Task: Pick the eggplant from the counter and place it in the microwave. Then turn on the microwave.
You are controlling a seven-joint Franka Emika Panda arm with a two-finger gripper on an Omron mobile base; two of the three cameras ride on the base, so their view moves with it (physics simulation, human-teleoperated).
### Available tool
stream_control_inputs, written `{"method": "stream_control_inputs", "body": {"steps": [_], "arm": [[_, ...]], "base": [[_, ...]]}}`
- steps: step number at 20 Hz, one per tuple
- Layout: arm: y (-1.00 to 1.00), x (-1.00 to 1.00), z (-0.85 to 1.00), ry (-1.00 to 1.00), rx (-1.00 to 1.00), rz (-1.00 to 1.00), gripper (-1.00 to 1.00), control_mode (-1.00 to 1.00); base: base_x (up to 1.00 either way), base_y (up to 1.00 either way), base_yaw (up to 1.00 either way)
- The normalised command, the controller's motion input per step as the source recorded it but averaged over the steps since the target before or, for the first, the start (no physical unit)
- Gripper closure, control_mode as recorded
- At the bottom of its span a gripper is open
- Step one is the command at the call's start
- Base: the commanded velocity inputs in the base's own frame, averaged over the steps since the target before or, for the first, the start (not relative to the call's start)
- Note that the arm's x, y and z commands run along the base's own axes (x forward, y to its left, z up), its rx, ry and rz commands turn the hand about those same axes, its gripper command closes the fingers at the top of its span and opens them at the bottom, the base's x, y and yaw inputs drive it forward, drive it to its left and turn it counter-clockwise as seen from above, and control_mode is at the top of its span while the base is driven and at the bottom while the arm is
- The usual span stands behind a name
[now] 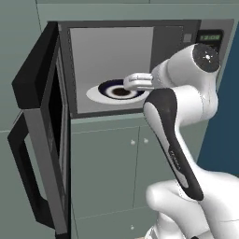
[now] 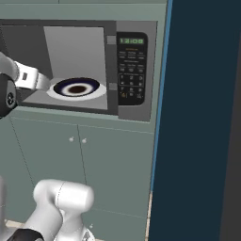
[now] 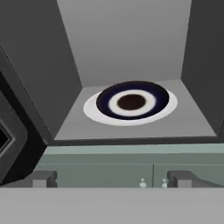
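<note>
The gripper point(image 3: 109, 179) stands wide open and empty, just in front of the microwave point(image 2: 134, 70) mouth and level with its floor; its fingertips point(image 3: 43, 178) frame the cabinet fronts point(image 3: 100, 173) below the microwave. Inside the microwave, a plate point(image 3: 131, 103) with a dark blue ring lies flat on the white turntable point(image 3: 94, 110), and a flat brown circle is printed at the plate's middle. This is only the plate's pattern; the eggplant is not in the microwave yet.

The step in hand is to draw the hand clear of the microwave and fetch the eggplant. The arm should pull straight out, then go to the counter for the eggplant, leaving alone the door point(image 1: 44, 126), which hangs fully open to the microwave's left with its black handle point(image 1: 21, 172) facing away. Once the eggplant is inside, a steady push near the handle edge should close the door without slipping. Only then is the keypad point(image 2: 131, 77) on the microwave's right worth reaching.

Grey-green cupboard doors with small knobs sit below the microwave, and a dark blue panel point(image 2: 202, 122) rises to its right.
</note>
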Motion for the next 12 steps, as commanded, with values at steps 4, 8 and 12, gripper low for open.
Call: {"method": "stream_control_inputs", "body": {"steps": [4, 8, 12], "arm": [[-0.36, 0.06, -0.19, 0.0, -0.12, -0.16, -1.0, -1.0], [-0.35, 0.01, -0.21, -0.01, -0.11, -0.12, -1.0, -1.0], [-0.35, 0.0, -0.13, 0.0, -0.04, -0.07, -1.0, -1.0]], "base": [[0.0, 0.0, 0.0], [0.0, 0.0, 0.0], [0.0, 0.0, 0.0]]}}
